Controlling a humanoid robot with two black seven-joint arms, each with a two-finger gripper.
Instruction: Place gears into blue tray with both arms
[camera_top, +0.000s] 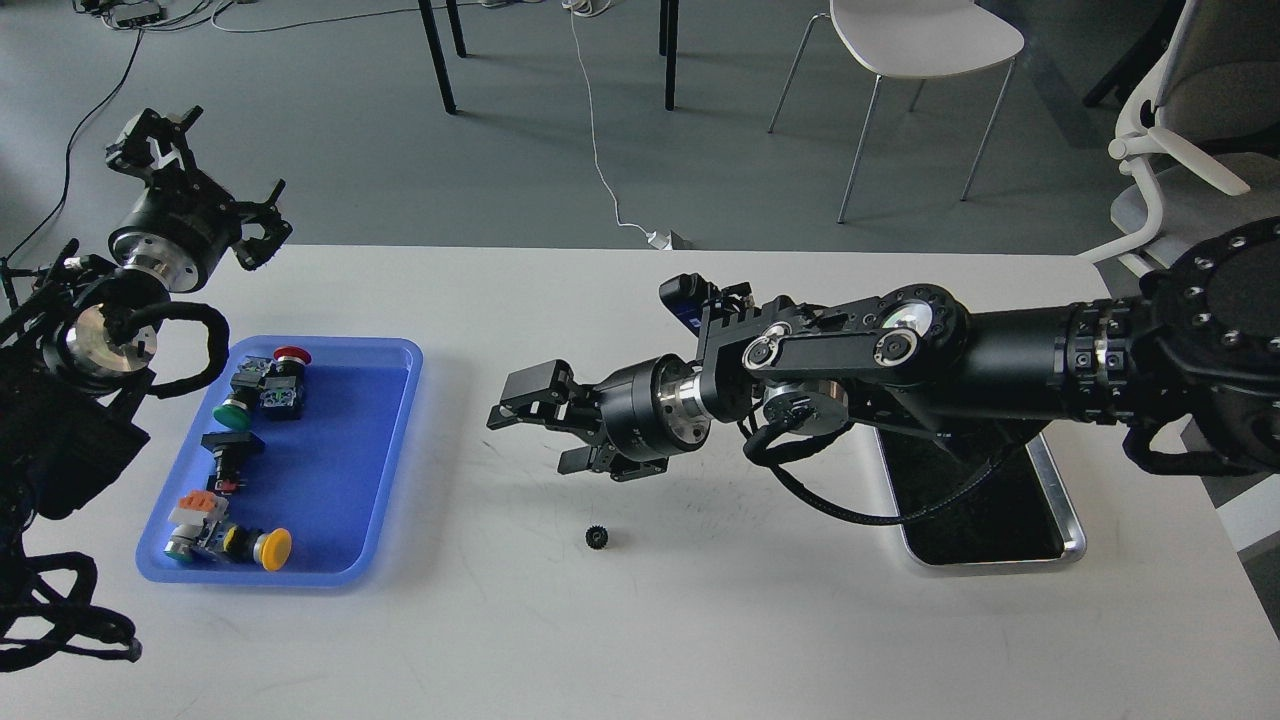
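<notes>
The right gripper (535, 420) hangs in the middle of the frame, above the white table (640, 620), with its fingers spread apart and nothing between them. Just below it in the frame, a single gear (598, 538) sits alone on the table, clear of the gripper. The left gripper (200, 165) is raised in the upper left of the frame, beyond the table's far edge; it looks spread and empty, though it is seen small.

The blue tray (395, 450) lies at the left of the frame, well apart from the gear, and holds only coloured push-buttons (255, 385). The steel tray (1060, 520) lies at the right, partly under the right arm.

The gear appears to lie flat, its centre hole facing up, so it has no long axis to align with; its teeth ring it evenly.

The risk I see is in the pickup: the gear is tiny and low, so fingers closing off-centre could flick it away or make it roll. Dropping it short of the tray's raised rim is another.
</notes>
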